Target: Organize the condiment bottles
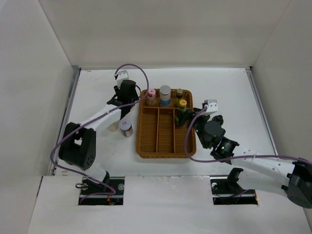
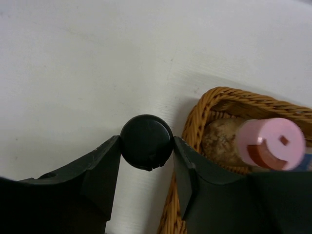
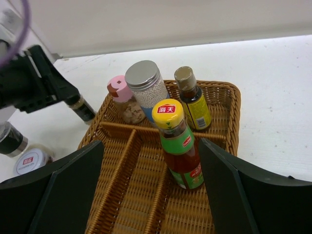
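My left gripper [image 1: 127,95] is shut on a slim black-capped bottle [image 2: 146,142], held just outside the far left corner of the brown wicker tray [image 1: 146,148]. The right wrist view shows that bottle [image 3: 81,108] tilted. In the tray's far compartment stand a pink-capped jar [image 1: 151,93], a grey-capped jar [image 1: 165,91] and a tan-capped bottle [image 1: 179,92]. A yellow-capped red sauce bottle [image 3: 178,145] stands upright in the right compartment. My right gripper [image 3: 151,165] is open, with a finger on each side of that bottle and not touching it.
Two small jars stand on the table left of the tray: one with a white and red cap [image 1: 126,126] and one with a dark cap [image 3: 10,139]. The tray's long left and middle compartments hold nothing. White walls enclose the table.
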### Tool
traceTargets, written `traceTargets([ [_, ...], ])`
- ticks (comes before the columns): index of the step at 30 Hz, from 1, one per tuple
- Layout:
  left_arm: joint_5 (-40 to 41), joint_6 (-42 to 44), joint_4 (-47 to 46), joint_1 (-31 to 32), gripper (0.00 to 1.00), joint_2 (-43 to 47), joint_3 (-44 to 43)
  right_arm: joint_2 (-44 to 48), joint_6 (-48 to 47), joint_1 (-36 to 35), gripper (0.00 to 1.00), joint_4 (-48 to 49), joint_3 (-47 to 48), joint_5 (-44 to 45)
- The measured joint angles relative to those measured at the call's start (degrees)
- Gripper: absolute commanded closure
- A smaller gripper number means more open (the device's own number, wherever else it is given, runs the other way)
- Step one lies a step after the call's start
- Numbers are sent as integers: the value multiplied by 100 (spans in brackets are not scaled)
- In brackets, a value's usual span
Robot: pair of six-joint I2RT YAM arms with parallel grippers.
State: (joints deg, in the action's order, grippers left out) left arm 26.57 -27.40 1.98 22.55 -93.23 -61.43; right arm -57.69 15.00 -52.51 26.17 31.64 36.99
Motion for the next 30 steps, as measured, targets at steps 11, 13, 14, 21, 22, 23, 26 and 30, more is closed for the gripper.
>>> traceTargets([
  [11,271,85,-76,1067,70,2371,426,96,7,7,15,4,-48,2],
  [13,326,61,-20,1440,70,2544,625,101,7,11,15,7,-61,4],
  [14,350,46,17,1613,70,2553,715,101,9,28,15,4,-63,4],
  [21,367,-50,149,2138,70,1784,1008,105,22,59,16,4,-66,9],
  [22,372,-52,142,2138,70,1674,1014,107,22,70,16,4,-66,9],
  [23,376,-52,105,2135,70,1585,1025,109,20,70,16,4,-66,9],
  [26,378,-52,-72,2092,70,1410,1088,109,22,70,15,4,-66,9],
  [30,387,-52,-315,2013,68,1154,1117,109,22,70,15,4,-66,9],
])
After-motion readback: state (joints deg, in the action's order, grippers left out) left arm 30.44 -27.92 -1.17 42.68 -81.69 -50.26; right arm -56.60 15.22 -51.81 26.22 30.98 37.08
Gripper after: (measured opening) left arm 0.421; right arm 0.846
